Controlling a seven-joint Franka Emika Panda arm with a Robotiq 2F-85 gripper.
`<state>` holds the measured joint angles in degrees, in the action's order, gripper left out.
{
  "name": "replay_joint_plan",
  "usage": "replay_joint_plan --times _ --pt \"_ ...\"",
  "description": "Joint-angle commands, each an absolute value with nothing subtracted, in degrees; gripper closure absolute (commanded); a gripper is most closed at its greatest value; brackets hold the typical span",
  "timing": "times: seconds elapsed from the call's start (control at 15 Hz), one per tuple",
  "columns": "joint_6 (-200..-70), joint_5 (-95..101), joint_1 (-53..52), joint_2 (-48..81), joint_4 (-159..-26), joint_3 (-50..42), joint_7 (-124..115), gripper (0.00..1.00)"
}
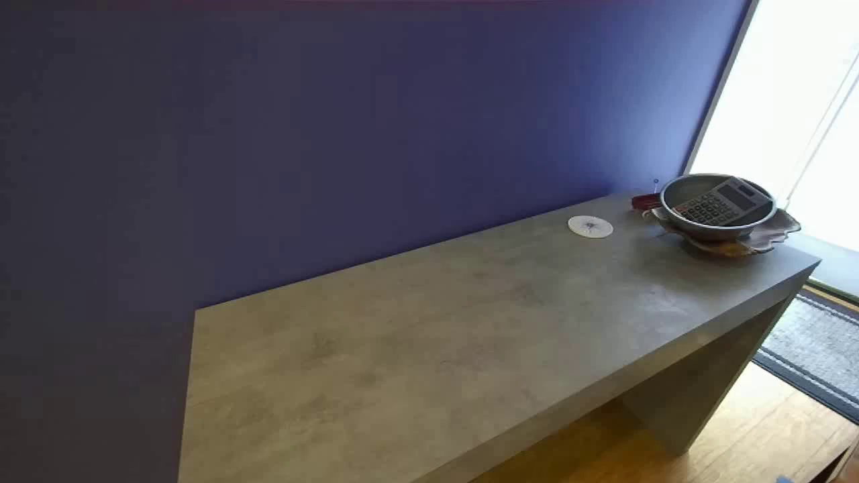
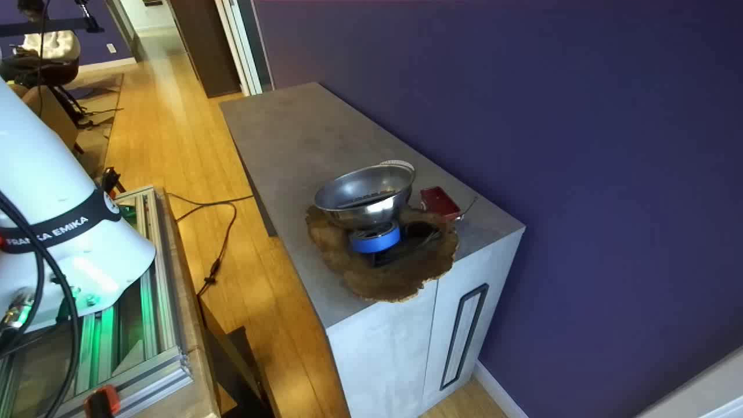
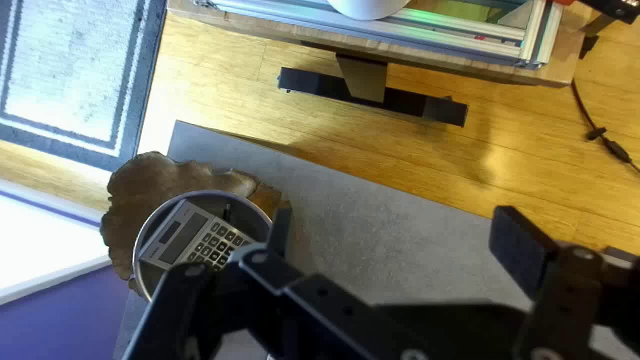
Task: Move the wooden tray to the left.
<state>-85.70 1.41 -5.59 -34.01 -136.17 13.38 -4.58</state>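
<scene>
My hand (image 3: 400, 240) is spread wide in the wrist feed, its fingers (image 3: 517, 250) well apart, and it has hold of nothing; bare grey worktop (image 3: 370, 225) shows through the gap. One fingertip appears right alongside the metal bowl (image 3: 250, 212), but from here I cannot tell whether it touches anything.

The tray (image 2: 386, 284) sits at one short end of the worktop, with the bowl on top of it. In my wrist view its wavy outline reaches past that end, toward the side where a grey rug (image 3: 65, 70) lies on the floor (image 3: 320, 135). A calculator (image 1: 721, 201) leans inside the bowl. In an exterior view I can pick out a blue roll (image 2: 376, 239) on the tray too, just in front of the bowl; something dark (image 2: 422, 230) beside it I cannot make out.

A red object (image 2: 439, 203) is just beside the tray, toward the purple wall (image 1: 369, 134). A white disc (image 1: 590, 227) lies flat on the worktop, near the tray but apart from it. My arm's white base (image 2: 75, 278) stands on a metal frame (image 2: 154, 376), across a strip of floor from the worktop.
</scene>
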Motion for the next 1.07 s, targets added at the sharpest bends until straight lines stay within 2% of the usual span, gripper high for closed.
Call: replay_joint_plan --times 0.0,0.13,0.47,0.87,0.93,1.0 --pt "-85.6 1.9 -6.9 -33.8 -136.1 12.3 -5.2 0.00" --pt "-87.7 1.1 -4.7 -34.2 -136.7 9.7 -6.7 0.00" --pt "-91.9 0.7 2.8 -35.3 -141.6 -3.9 -1.9 0.00" --pt "-102.3 -0.2 14.5 -26.8 -148.8 -18.5 3.0 0.00" --pt "-99.1 0.8 13.1 -30.2 -147.4 -14.7 1.7 0.00" --pt "-100.7 0.8 14.6 -28.7 -148.4 -16.6 2.7 0.00"
